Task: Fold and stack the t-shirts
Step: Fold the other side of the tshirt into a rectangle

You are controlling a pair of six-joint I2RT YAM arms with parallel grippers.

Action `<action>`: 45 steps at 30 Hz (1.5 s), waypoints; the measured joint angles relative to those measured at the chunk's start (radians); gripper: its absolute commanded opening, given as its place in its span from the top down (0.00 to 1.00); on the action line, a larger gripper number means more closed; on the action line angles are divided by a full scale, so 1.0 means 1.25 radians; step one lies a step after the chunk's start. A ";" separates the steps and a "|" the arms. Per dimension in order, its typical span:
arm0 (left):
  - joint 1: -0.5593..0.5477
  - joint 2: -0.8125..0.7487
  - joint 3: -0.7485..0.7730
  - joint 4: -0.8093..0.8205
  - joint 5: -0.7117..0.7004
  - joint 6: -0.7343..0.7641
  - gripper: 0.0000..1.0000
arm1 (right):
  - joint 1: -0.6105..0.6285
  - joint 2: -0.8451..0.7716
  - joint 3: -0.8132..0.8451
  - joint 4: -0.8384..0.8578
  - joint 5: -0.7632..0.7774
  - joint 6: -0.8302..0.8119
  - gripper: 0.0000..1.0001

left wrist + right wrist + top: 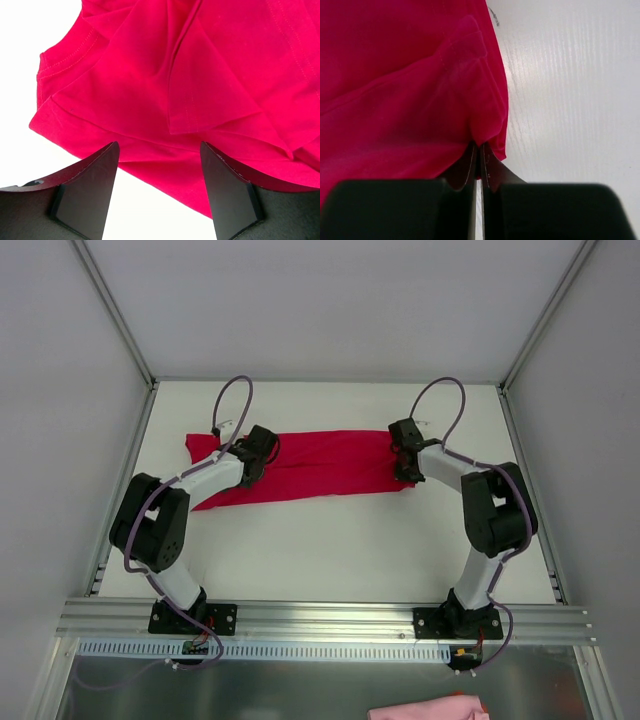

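This is a robotics lab test cell, not a home or shop: a bare white surface (330, 550) is boxed in by plain grey panels (340, 300) set in aluminium struts (112, 310). At 6 o'clock a slotted aluminium rail (320, 620) carries two cabled robot arms, the left arm (160, 525) bolted at 7 o'clock and the right arm (495, 510) at 5 o'clock.

1 overhead camera looks down on the whole worktop (330, 550); 2 wrist cameras peer close at the t-shirt (320, 465), shared by all 3.
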 measured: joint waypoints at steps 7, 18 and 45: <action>0.000 0.010 0.003 0.001 0.001 0.001 0.34 | 0.008 -0.077 -0.037 -0.030 0.047 0.001 0.94; 0.001 0.041 0.024 0.001 0.002 0.001 0.34 | 0.054 -0.194 -0.119 -0.117 0.132 0.038 0.53; 0.042 0.122 0.038 -0.004 0.078 -0.027 1.00 | 0.066 -0.264 -0.133 -0.080 0.128 0.008 0.50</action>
